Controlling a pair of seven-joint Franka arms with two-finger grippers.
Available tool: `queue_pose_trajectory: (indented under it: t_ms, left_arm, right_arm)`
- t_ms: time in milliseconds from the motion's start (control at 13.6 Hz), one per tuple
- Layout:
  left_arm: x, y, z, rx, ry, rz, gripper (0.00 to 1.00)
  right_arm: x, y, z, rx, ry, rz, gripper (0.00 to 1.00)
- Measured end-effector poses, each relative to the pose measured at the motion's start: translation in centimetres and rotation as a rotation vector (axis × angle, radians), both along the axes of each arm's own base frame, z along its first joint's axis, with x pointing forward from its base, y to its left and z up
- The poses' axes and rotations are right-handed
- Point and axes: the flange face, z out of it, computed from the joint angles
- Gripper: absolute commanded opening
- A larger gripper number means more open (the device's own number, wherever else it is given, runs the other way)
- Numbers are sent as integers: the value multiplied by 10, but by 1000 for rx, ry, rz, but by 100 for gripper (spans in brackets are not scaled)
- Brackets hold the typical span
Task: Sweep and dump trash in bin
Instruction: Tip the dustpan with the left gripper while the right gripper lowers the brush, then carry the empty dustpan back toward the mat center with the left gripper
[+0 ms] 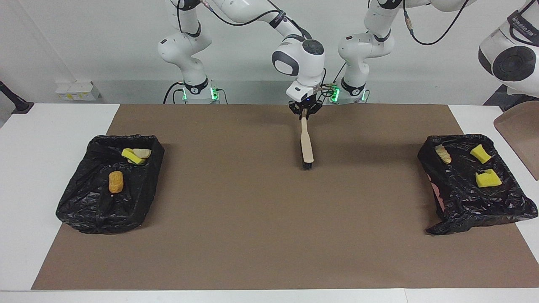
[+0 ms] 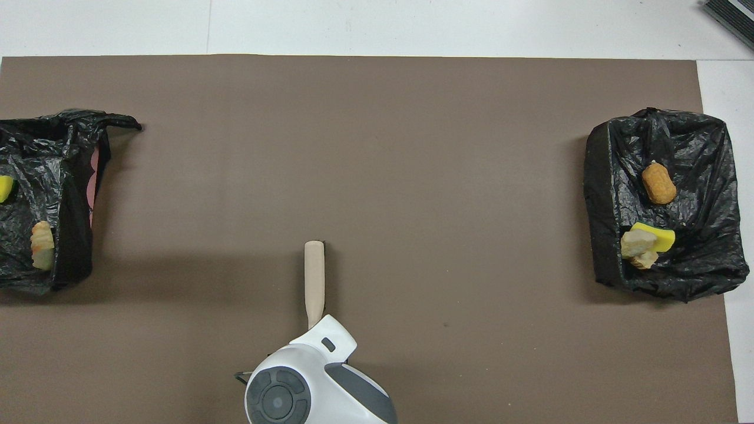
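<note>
- Trash lies in two black-lined bins, one at each end of the desk, none loose on the brown mat [image 1: 269, 235].
- In the bin [image 1: 501, 206] at the left arm's end: two yellow sponge chunks [image 1: 487, 179] and a tan lump [image 1: 443, 154]. The overhead view cuts this bin off at its edge, so only one sponge and the lump show there.
- In the bin [image 1: 84, 210] at the right arm's end: an orange lump [image 1: 115, 182], a yellow sponge [image 1: 131, 156] and a pale lump [image 1: 143, 152] touching it.
- Right end effector [image 1: 305, 115] is shut on the handle tip of the brush [image 1: 306, 145], over the middle of the mat toward the robots' edge. The brush slopes down away from the robots; its black bristles seem to touch the mat, though contact is hard to confirm.
- Left end effector is out of both views, closed; it presumably grips the dustpan's hidden handle.
- Dustpan [image 1: 520, 134] shows at the edge of the facing view, raised and tilted, just beside the bin at the left arm's end.
</note>
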Motion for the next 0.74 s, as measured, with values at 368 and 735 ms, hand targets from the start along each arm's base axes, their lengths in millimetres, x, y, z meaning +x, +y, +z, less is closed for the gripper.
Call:
queue_pose_trajectory:
  t_ms: [368,735]
  left_arm:
    - [-8,-10,4,-201,-3,-15,0]
    - [-12,-23,-17,-556,-53,5,0]
  right_arm:
    - [-37,3,-2,-3,32,26,0]
    - [-69,-4,-2,-14,51,36,6]
